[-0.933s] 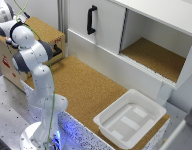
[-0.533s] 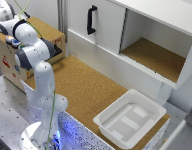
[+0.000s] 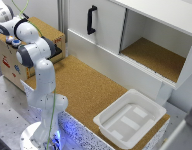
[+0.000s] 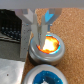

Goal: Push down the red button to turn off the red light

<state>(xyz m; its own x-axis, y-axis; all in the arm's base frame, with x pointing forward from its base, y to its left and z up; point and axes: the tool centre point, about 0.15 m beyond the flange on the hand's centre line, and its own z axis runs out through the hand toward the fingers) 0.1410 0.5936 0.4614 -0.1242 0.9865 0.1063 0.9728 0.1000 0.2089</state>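
Note:
In the wrist view, the red button [image 4: 49, 46] glows orange-red inside a round grey housing, so its light is on. My gripper [image 4: 40, 40] is shut with nothing in it, and its fingertips are at the button's edge. I cannot tell whether they touch it. A blue button [image 4: 46, 77] in a similar grey housing sits right beside the red one. In the exterior view the arm [image 3: 33, 50] reaches over a wooden box [image 3: 48, 34] at the exterior view's left, and it hides the gripper and the red button.
A cork-topped counter [image 3: 86, 85] runs through the middle. A white tray [image 3: 127, 120] sits at its near right end. Behind stands a white cabinet with a black handle [image 3: 91, 19] and an open compartment [image 3: 156, 52].
The arm has shifted only slightly over the wooden box. The red light's state in the earlier frames cannot be seen.

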